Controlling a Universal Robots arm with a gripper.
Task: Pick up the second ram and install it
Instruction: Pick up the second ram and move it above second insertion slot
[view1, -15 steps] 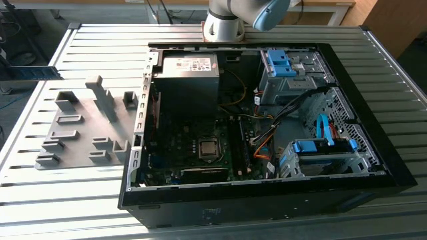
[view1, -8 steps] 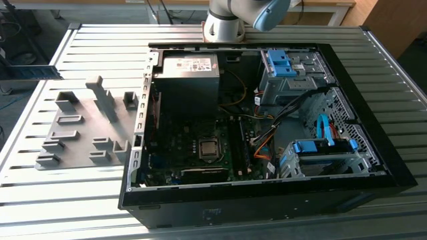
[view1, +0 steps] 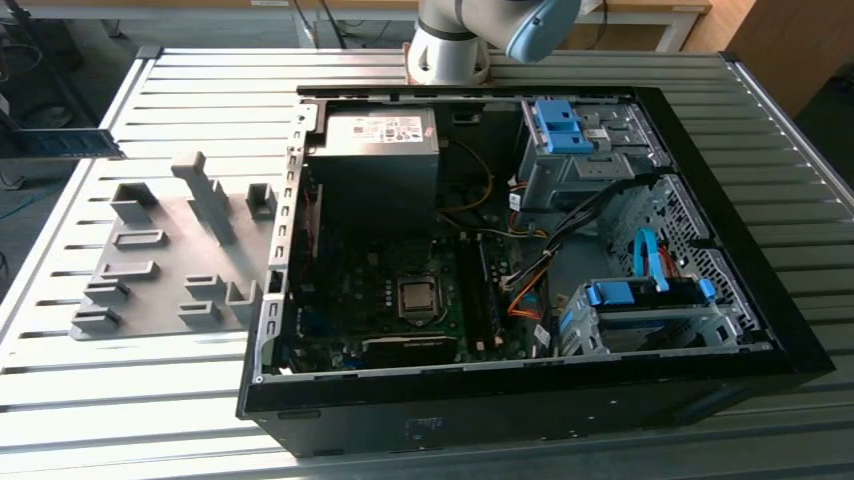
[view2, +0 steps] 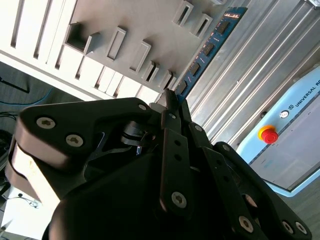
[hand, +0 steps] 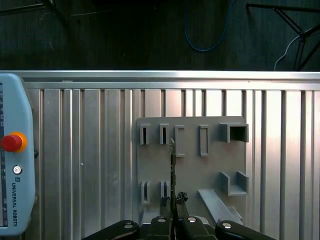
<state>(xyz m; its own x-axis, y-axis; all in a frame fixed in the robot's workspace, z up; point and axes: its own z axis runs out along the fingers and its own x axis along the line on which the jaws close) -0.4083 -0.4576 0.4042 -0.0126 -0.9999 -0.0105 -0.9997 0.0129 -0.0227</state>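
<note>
Closest to the lens, the black linkage plates and screw heads of the robot's gripper (view2: 170, 101), fingertips drawn together and clamped on one end of the second ram (view2: 210, 46), a long, flat blue-green circuit-board stick with a row of small black chips. In the first wrist view, the same stick edge-on as a thin dark line rising from the pinched fingertips, crossing in front of the grey plastic holder plate (hand: 192, 172) with its upright slotted blocks, and seated in none of them by the look of it. Beneath, the ribbed aluminium table (hand: 90, 150); at one side, a pale blue control pendant (hand: 15, 175) with a red stop button (hand: 12, 142). In the exterior view, the open black computer case (view1: 534, 425) on that table just beside the holder plate, dark motherboard (view1: 387, 300) exposed inside. Probable step in hand: carrying the gripped stick, with pickup apparently done and installation not yet. To do it well: keep the clamp firm on the board's faces, since so short a bite on one end invites twisting; carry it clear of the holder's posts and the case wall; steer wide of the loose orange and black cables (view1: 527, 285); set the long edge parallel to the memory slots (view1: 486, 285) and press evenly, never at a tilt.
</note>
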